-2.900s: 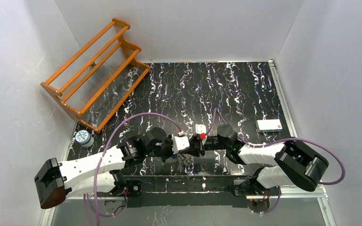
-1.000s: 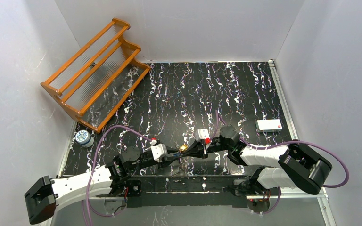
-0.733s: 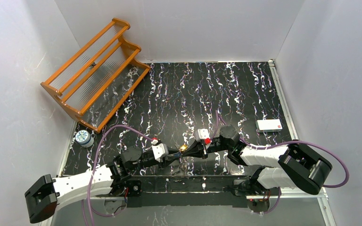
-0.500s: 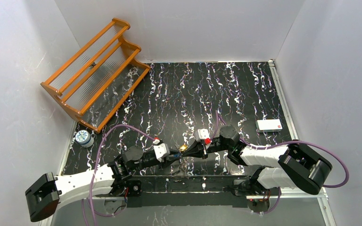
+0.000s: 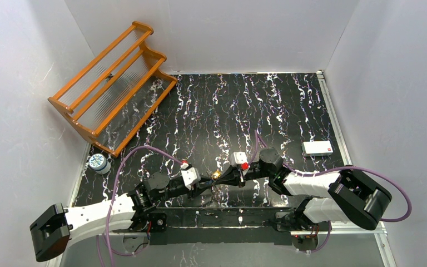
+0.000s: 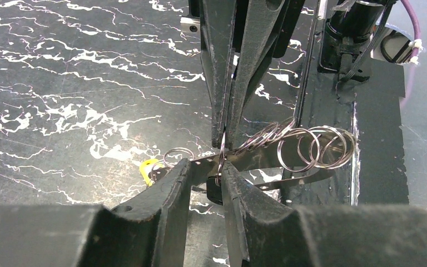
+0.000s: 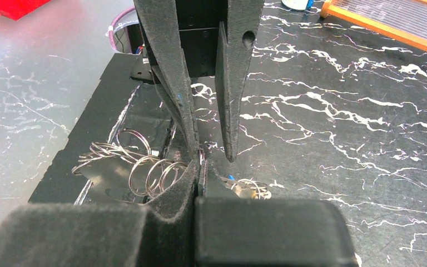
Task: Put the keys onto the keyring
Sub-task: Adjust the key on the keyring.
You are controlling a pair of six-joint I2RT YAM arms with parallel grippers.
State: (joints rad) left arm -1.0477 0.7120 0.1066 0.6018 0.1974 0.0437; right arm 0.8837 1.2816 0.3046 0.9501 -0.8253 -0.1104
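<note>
Steel-ringed keys (image 6: 267, 157) are held up over the counter (image 5: 278, 105) at its near edge. R hand (image 6: 224, 133), just above the keys, is pinched closed on one thin wire loop (image 6: 221, 147). L hand (image 6: 205, 165) faces it w/ a narrow gap, nothing clearly gripped. Can't pick out the keyring itself.

Step, prob.: threading. Next move needs fine alignment and a steady loop. Tangled rings alongside may snag.

Card (image 5: 317, 147) sits well right of the keys, tin (image 5: 97, 162) well left, rack (image 5: 111, 86) beyond the tin.

1. My left gripper (image 5: 205, 182) and right gripper (image 5: 226, 178) faced tip to tip near the table's (image 5: 267, 105) front edge, keys (image 5: 216, 175) between.
2. The rack (image 5: 111, 83) stood far left, tin (image 5: 97, 163) before it, card (image 5: 317, 147) right.
</note>
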